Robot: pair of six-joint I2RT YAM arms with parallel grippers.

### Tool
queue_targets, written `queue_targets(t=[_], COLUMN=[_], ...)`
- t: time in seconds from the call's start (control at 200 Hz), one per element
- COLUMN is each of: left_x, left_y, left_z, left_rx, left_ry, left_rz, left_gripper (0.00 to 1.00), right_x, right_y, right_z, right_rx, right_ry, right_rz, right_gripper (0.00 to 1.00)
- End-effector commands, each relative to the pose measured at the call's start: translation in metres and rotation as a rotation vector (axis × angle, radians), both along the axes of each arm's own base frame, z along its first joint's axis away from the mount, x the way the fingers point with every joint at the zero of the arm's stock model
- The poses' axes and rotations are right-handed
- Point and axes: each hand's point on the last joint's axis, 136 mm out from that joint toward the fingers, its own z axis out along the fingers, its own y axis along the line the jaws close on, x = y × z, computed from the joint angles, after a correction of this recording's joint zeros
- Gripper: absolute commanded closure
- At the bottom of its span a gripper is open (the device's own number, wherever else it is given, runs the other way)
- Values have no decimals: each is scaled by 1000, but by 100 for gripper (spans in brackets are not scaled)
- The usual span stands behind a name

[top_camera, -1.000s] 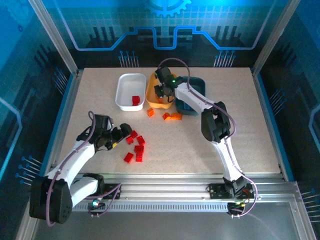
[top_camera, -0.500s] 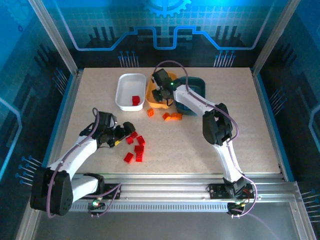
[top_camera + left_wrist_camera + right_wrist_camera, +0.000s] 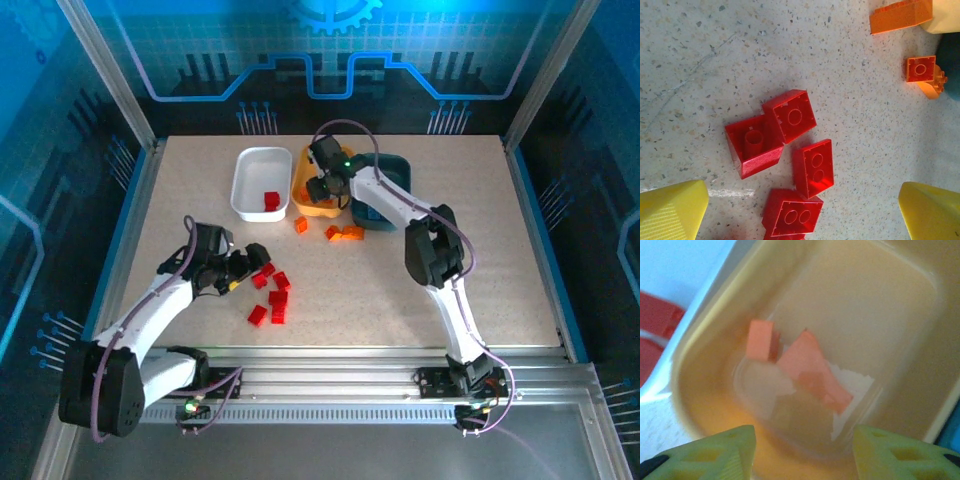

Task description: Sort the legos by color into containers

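Several red legos (image 3: 271, 290) lie in a loose cluster on the table. My left gripper (image 3: 246, 269) hovers just left of them, open. In the left wrist view the red bricks (image 3: 790, 115) lie studs-down between its yellow fingers (image 3: 672, 210), with the left gripper (image 3: 800, 200) holding none of them. My right gripper (image 3: 321, 190) hangs open over the orange container (image 3: 300, 203). In the right wrist view two orange legos (image 3: 812, 367) lie on the tub floor below the empty right gripper (image 3: 802, 442). The white container (image 3: 243, 180) holds a red lego (image 3: 270, 201). The teal container (image 3: 396, 166) sits behind the right arm.
Three orange legos (image 3: 343, 232) lie on the table in front of the orange and teal tubs, and they appear at the upper right of the left wrist view as orange bricks (image 3: 921, 69). The right arm reaches across the teal tub.
My right gripper has opened over the orange tub, and an orange brick now lies below it. My left gripper has edged closer to the red bricks, still open.
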Motion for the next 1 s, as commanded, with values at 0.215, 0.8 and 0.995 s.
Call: queue_targets(t=[0.215, 0.8, 0.995], left_x=[-12, -9, -6], left_y=[3, -13, -4], left_z=[-16, -55, -67], left_rx=[50, 194, 283], left_ry=[45, 163, 211], left_rz=[-5, 18, 43], left_gripper=[1, 27, 30], right_x=[-87, -145, -155], right_y=[56, 8, -6], right_z=[13, -6, -8], right_rx=[47, 26, 23], right_ry=[-22, 10, 15], right_rz=[128, 103, 97], right_gripper=[35, 37, 38])
